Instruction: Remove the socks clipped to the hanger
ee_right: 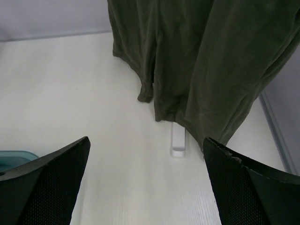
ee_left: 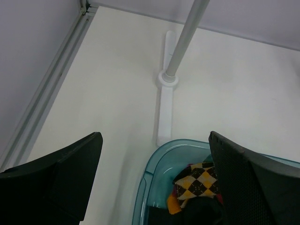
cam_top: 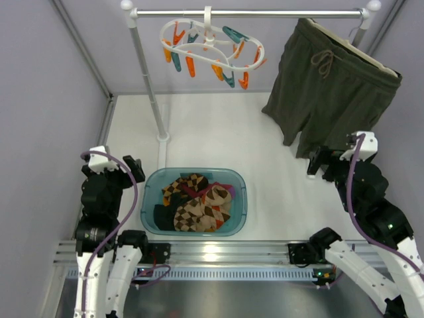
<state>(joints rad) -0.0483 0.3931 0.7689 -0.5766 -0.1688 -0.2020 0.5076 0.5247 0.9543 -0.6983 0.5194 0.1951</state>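
The white hanger (cam_top: 212,44) hangs by its hook from the rail at the back, its orange and teal pegs dangling with nothing clipped in them. The socks (cam_top: 195,202), argyle and black, lie heaped in the teal basin (cam_top: 241,199) near the front; one argyle sock (ee_left: 199,180) shows in the left wrist view. My left gripper (cam_top: 134,167) is open beside the basin's left rim (ee_left: 150,176), holding nothing. My right gripper (cam_top: 318,162) is open above the table, just below the hem of the shorts, with nothing between its fingers.
Olive-green drawstring shorts (cam_top: 331,86) hang at the right end of the rail (cam_top: 248,12). The rack's left pole (ee_left: 180,47) stands on a white foot behind the basin; its right foot (ee_right: 178,140) shows under the shorts (ee_right: 211,61). Grey walls close both sides.
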